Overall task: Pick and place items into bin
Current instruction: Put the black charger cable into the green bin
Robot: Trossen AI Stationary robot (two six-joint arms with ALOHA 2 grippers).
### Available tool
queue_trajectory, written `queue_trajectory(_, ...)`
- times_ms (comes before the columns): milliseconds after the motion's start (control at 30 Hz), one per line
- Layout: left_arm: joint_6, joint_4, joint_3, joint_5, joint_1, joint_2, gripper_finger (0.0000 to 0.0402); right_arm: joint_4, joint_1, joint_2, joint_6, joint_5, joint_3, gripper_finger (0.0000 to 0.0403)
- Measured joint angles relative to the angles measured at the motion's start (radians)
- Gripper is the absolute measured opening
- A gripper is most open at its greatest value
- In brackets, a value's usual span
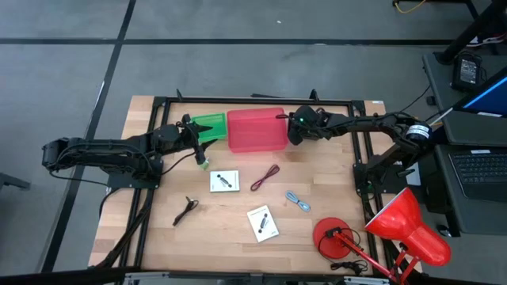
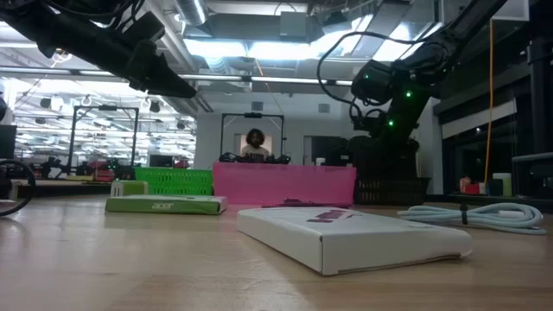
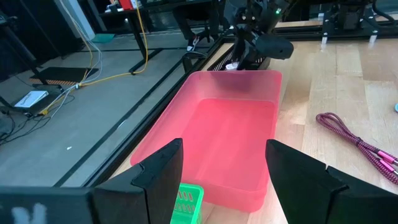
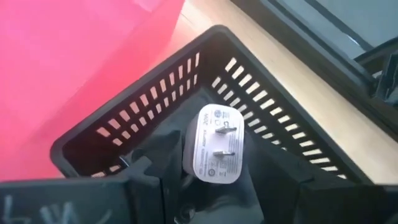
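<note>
My right gripper hangs over a black slotted basket beside the pink bin's right end and is part open over a white plug adapter. My left gripper is open and holds nothing. It hovers by the green bin, at the pink bin's left end. On the table lie two white cards, a red cord, a blue cord, a dark cord and a tiny green piece. My right gripper points at the white plug adapter with its two fingers apart. The two prongs face the wrist camera. The fingers come from above, slanting down. The adapter lies in the black basket.
A red desk lamp with a round base stands at the table's near right corner. A black frame runs along the far edge. A person sits beyond the table. Bare wood shows between the scattered items.
</note>
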Motion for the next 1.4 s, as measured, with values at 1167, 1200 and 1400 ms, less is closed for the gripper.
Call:
queue_trajectory(1167, -0.026, -0.053, -0.001, 0.2, 0.0, 0.0, 0.0223, 0.399, 0.351, -0.441, -0.254, -0.222, -0.267, 0.001)
queue_trajectory(1200, -0.026, -0.06, -0.001, 0.2, 0.0, 0.0, 0.0223, 0.441, 0.361, -0.441, -0.256, -0.238, -0.287, 0.0011)
queue_trajectory(1400, -0.027, -0.097, -0.002, 0.24, 0.0, 0.0, 0.0223, 0.662, 0.394, -0.441, -0.283, -0.272, -0.393, 0.0001)
